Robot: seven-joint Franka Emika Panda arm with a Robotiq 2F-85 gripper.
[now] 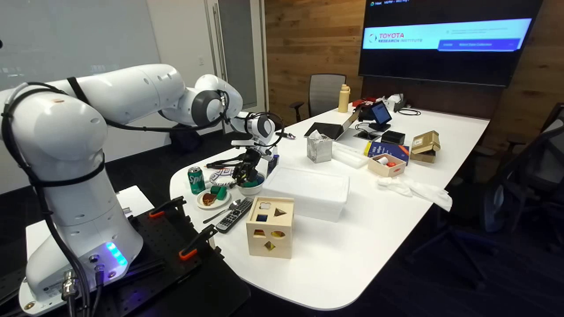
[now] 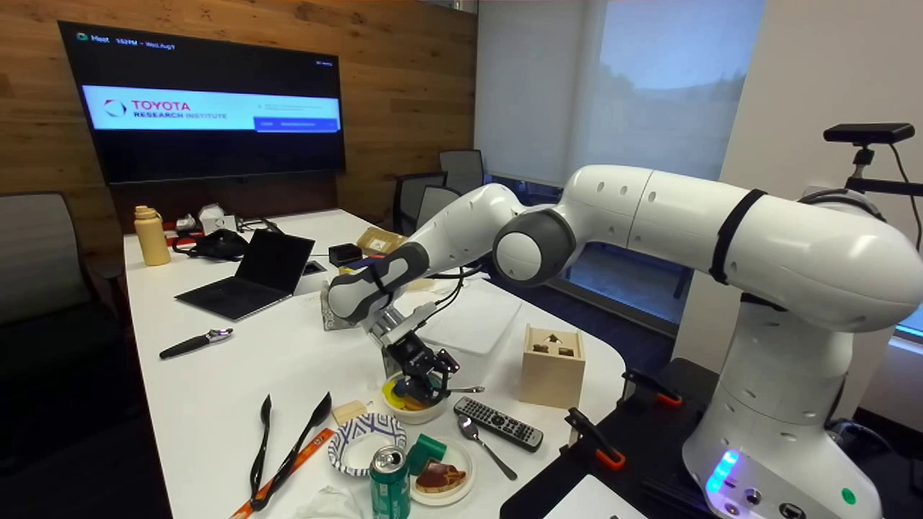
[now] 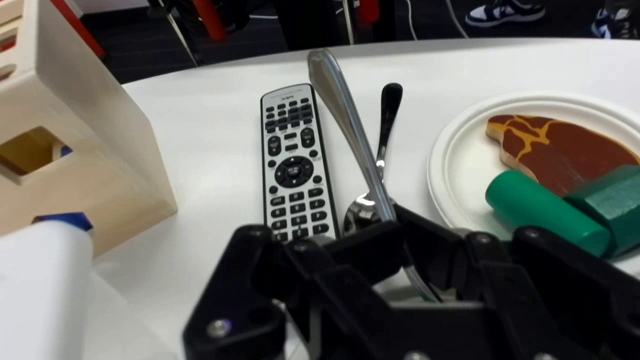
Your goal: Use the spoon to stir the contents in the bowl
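Clamps the spoon (image 3: 345, 112) by its metal handle in the gripper (image 3: 400, 237), with the handle's free end toward eleven o'clock in the wrist view. Hangs right over the pale bowl (image 2: 418, 416) and its yellow and orange pieces (image 2: 391, 394) in an exterior view, hiding the spoon's lower end. From that bowl, has the patterned dish (image 2: 370, 427) near eight o'clock, the plate (image 2: 461, 454) at five and the remote control (image 2: 497, 424) just past three.

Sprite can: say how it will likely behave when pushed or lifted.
The Sprite can stands upright, taller than wide, so a high push would probably tip it. Its round body could then roll. The smooth-looking side may slip in a loose grip; its fill, and so its weight, can't be told.
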